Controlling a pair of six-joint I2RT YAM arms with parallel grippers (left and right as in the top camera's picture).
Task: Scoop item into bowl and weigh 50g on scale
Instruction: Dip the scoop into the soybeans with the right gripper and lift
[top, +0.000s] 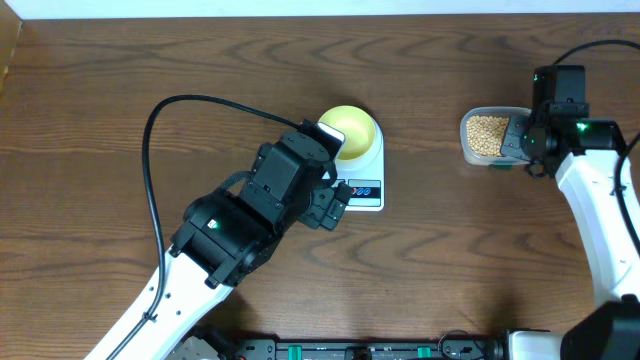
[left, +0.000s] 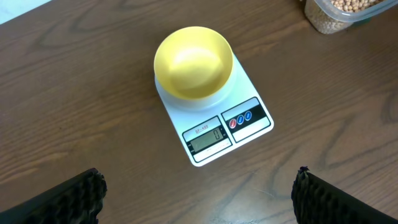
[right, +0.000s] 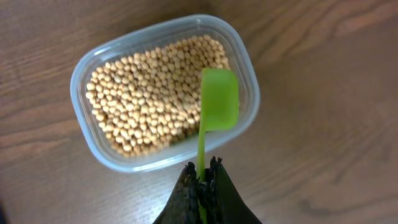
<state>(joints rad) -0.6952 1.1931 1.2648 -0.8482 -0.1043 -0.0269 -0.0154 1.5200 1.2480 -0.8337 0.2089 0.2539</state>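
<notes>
The pale yellow-green bowl (top: 351, 130) stands empty on the white scale (top: 366, 190); both show in the left wrist view, bowl (left: 193, 61) and scale (left: 249, 132), whose display reads 0. My left gripper (left: 199, 196) is open and empty, hovering just in front of the scale. The tan beans (right: 152, 93) fill a clear plastic tub (right: 84, 134), which also shows in the overhead view (top: 486, 135) at the right. My right gripper (right: 203, 177) is shut on the handle of a green scoop (right: 219, 99), whose cup hangs over the tub's right side.
The table is dark brown wood. A black cable (top: 165, 110) loops from the left arm across the left part of the table. The right arm (top: 600, 190) reaches in from the right edge.
</notes>
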